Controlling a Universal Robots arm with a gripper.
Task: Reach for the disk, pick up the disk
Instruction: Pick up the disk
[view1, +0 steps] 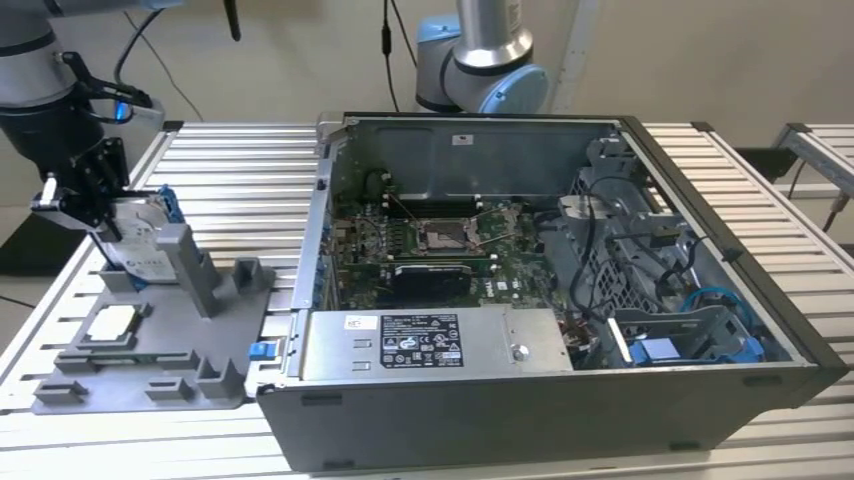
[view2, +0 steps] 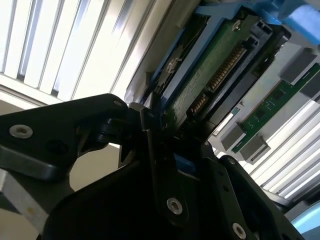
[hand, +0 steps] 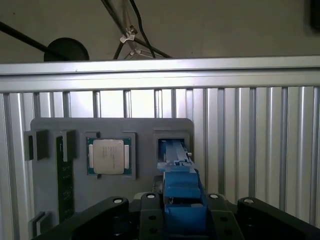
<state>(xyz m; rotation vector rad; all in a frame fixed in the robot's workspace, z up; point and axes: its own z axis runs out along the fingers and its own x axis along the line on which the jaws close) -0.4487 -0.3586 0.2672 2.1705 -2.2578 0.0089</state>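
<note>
Aluminium slats make up the counter (view1: 227, 160) you are working over. The open computer case (view1: 534, 420) sits on it, a small gap away from the grey fixture tray (view1: 200, 340), which lies on the exterior view's left of the case.

Your disk (view1: 138, 240) stands upright on edge at the tray's far corner, the corner away from the case, with its lower end in the tray's slot. In the second wrist view you see its green circuit-board side (view2: 200, 85), and in the first wrist view its blue bracket (hand: 182, 185).

Your gripper (view1: 100, 215) is at the disk's upper end, closed narrow on that blue bracket, with a finger pressed to either side (hand: 182, 210).

On the tray beside the disk's slot lie a green memory stick (hand: 64, 175) and, between it and the slot, the small square silver chip (hand: 109, 156).
</note>
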